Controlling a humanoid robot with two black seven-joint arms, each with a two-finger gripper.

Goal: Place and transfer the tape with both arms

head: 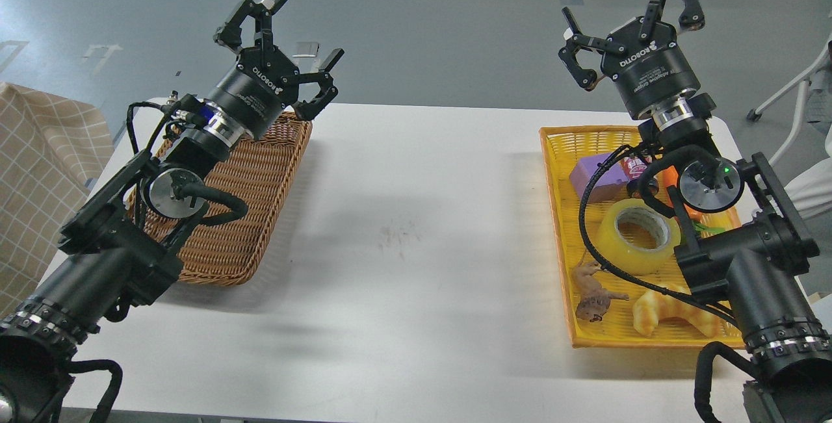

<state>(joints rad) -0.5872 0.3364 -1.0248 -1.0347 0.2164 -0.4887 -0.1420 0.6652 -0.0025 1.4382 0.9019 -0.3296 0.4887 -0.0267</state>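
Observation:
The tape (638,236), a translucent yellow roll with a grey-white core, lies flat in the yellow tray (558,215) on the table's right side. My right arm's elbow and cables hang over the tray's right half. My right gripper (634,17) is raised well above the tray's far end, fingers spread open and empty. My left gripper (286,52) hovers above the far edge of the brown wicker basket (253,215) on the left, also open and holding nothing.
In the yellow tray lie a purple block (595,176), a small red item (632,166), a brown lizard toy (595,293) and a yellowish croissant toy (669,312). The white table (416,247) spans between basket and tray. A checked cloth (39,169) lies at far left.

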